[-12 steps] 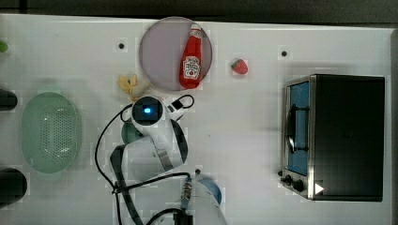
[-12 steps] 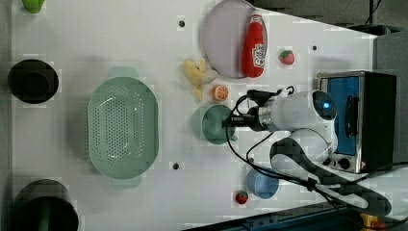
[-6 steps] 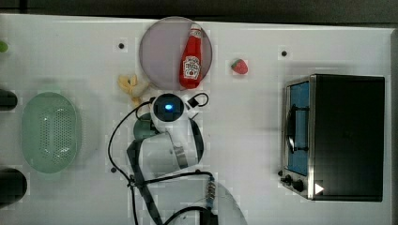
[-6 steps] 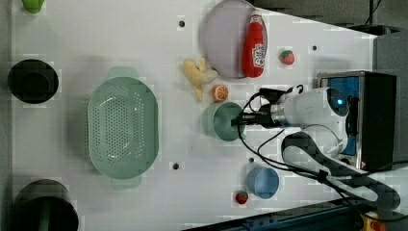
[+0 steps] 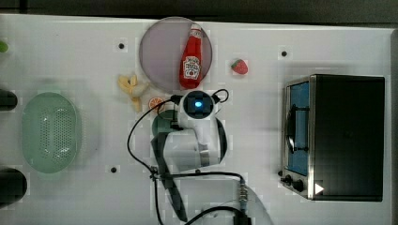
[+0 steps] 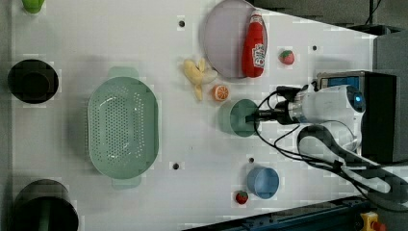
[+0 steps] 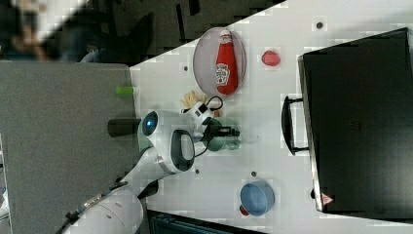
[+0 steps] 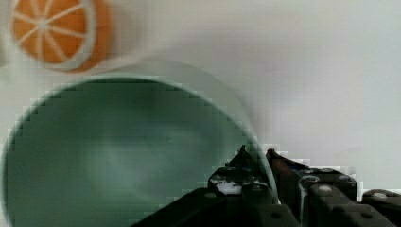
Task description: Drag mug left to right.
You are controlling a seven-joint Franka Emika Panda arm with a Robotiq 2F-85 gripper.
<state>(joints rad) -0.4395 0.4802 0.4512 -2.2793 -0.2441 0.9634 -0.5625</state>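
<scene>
On the mug [image 8: 118, 156] rim, tool [image 8: 257, 163] clamped

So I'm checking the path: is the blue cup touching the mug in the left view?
No, the blue cup stands apart from the mug, with bare white table between them.

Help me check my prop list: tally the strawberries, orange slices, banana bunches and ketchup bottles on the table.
Strawberries: 2
Orange slice: 1
Banana bunch: 1
Ketchup bottle: 1
Total: 5
</scene>
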